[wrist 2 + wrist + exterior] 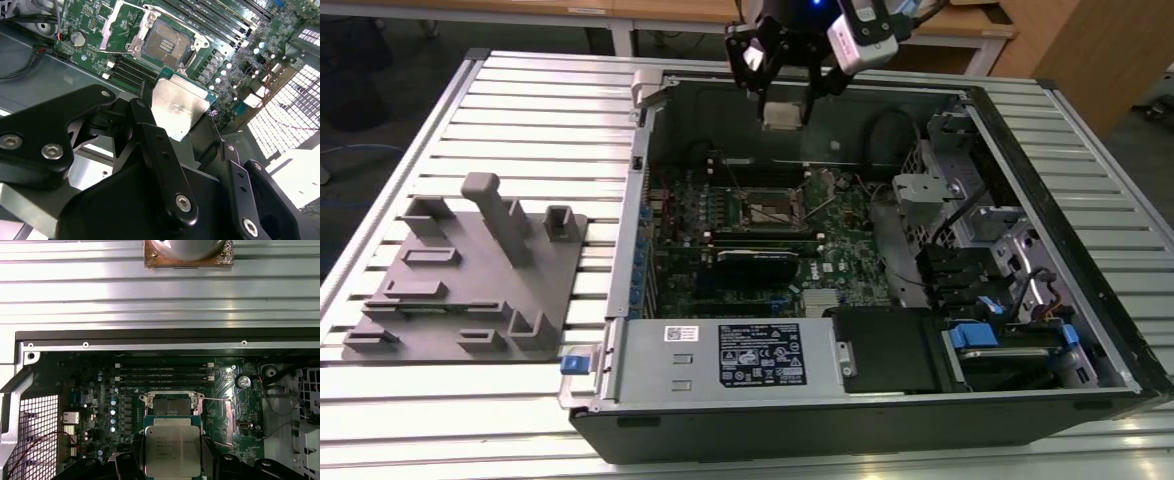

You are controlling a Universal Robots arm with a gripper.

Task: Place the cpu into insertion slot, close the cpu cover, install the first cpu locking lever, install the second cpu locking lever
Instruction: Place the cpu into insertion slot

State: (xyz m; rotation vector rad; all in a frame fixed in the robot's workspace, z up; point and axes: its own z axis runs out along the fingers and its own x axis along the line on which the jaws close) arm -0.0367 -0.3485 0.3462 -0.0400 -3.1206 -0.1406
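1. While the jaws pinch the cpu (782,116) by two opposite edges, the exterior view shows it raised well clear of the insertion slot (771,207), on the slot's far side. A loosened pinch would likely drop it onto the motherboard (847,225).
2. Second wrist view: the cpu (180,112) hangs short of the slot (167,46), with the cpu cover (119,24) swung open beside the slot. A tilted chip could seat skewed and bend the contacts.
3. First wrist view: the cpu (172,450) lies nearly in line with the slot (171,405). Any sideways offset risks catching the slot's rim.
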